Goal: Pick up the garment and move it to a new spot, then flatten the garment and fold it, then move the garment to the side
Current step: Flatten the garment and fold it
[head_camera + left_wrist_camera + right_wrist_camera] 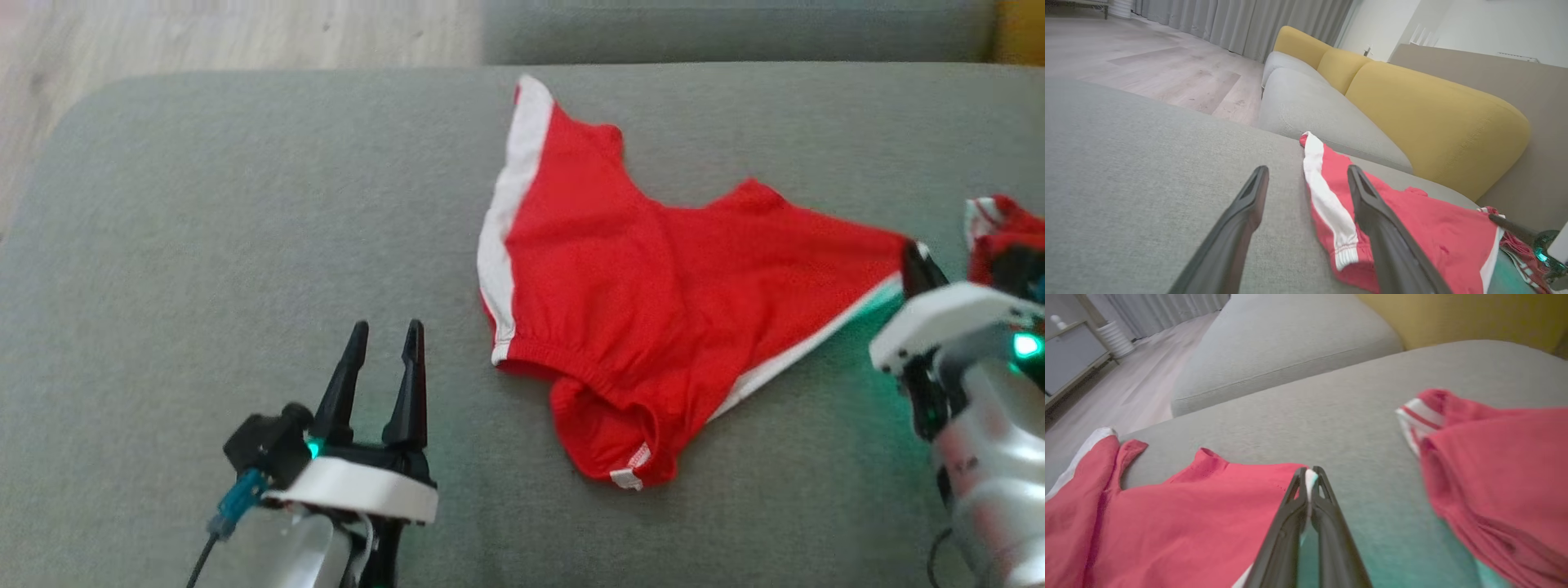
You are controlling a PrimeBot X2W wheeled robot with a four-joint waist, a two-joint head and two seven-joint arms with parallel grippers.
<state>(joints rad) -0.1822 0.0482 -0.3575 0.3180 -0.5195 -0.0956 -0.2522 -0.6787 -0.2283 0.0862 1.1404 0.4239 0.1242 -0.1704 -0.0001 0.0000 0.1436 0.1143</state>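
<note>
The garment [637, 302] is a pair of red shorts with white side stripes, lying spread and wrinkled on the grey cushion [245, 245]. My right gripper [918, 265] is shut on the garment's right leg corner, where the white stripe ends; the right wrist view shows the white edge pinched between its fingertips [1309, 479]. My left gripper [385, 331] stands open at the lower left, over bare cushion a short way left of the waistband. In the left wrist view the striped leg of the garment [1331, 204] lies between and beyond the two fingers [1249, 204].
A second red piece with white trim [1000, 233] lies bunched at the right edge, just behind my right gripper. Yellow back cushions [1433, 110] and another grey seat [1310, 110] lie beyond. Wooden floor [204, 33] is past the cushion's far left edge.
</note>
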